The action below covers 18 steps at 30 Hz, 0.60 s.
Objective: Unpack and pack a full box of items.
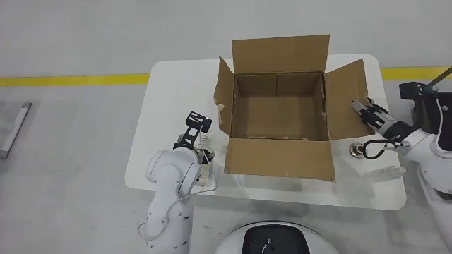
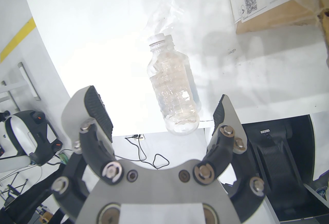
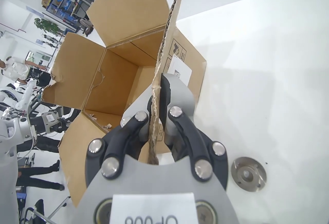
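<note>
The right claw (image 3: 156,91) pinches the corrugated edge of one flap (image 3: 177,4) of the open cardboard box (image 3: 108,76); a round metal disc (image 3: 248,174) lies just beside it. The left claw (image 2: 156,95) is spread above a clear ribbed plastic bottle (image 2: 172,86), lying on the smooth white surface (image 2: 90,17), apparently at its edge.

I have the cardboard box (image 1: 280,116) in the middle of the top view, upright on the white table (image 1: 176,113), all four flaps open and its brown floor showing. The edge of its right-hand flap is clamped in the right gripper (image 3: 157,96). A clear ribbed plastic bottle (image 2: 174,96) lies mid-frame in the left wrist view, cap toward the top, base at the table's edge. A round steel flange (image 3: 248,174) lies flat at the lower right of the right wrist view, near the box
</note>
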Motion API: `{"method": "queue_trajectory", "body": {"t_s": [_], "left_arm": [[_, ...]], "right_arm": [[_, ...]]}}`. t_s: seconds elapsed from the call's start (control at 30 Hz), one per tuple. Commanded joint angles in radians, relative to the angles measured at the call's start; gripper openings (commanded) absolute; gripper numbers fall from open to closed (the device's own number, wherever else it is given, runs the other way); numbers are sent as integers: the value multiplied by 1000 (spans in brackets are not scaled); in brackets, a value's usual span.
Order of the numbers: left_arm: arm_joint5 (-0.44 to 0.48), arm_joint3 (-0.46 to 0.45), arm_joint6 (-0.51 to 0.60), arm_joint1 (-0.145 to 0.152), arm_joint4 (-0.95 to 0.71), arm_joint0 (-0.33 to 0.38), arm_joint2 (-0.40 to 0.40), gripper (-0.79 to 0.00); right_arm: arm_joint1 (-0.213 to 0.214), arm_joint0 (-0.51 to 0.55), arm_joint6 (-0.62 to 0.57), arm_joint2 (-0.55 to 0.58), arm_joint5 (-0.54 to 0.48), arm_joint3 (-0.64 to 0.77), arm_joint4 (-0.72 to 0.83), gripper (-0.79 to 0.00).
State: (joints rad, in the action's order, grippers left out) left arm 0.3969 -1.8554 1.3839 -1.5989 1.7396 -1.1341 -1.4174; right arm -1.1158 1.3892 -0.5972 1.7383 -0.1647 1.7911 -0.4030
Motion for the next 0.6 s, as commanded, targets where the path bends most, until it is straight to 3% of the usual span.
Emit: {"method": "queue_trajectory", "body": {"t_s": [0.0, 0.03, 0.07, 0.1, 0.3, 0.57], "left_arm": [[0, 0, 0, 0, 0, 0, 0, 0], [0, 0, 0, 0, 0, 0, 0, 0], [0, 0, 0, 0, 0, 0, 0, 0], [0, 0, 0, 0, 0, 0, 0, 0], [0, 0, 0, 0, 0, 0, 0, 0], [0, 0, 0, 0, 0, 0, 0, 0]], "right_arm": [[1, 0, -2, 1, -8, -3, -1, -727], [2, 1, -1, 3, -10, -4, 1, -446], [3, 2, 0, 6, -11, -3, 3, -83], [4, 4, 0, 9, -14, 0, -2, 0], [11, 36, 40, 61, -53, 62, -48, 0], [12, 131, 282, 201, -146, 243, -138, 0]]}}
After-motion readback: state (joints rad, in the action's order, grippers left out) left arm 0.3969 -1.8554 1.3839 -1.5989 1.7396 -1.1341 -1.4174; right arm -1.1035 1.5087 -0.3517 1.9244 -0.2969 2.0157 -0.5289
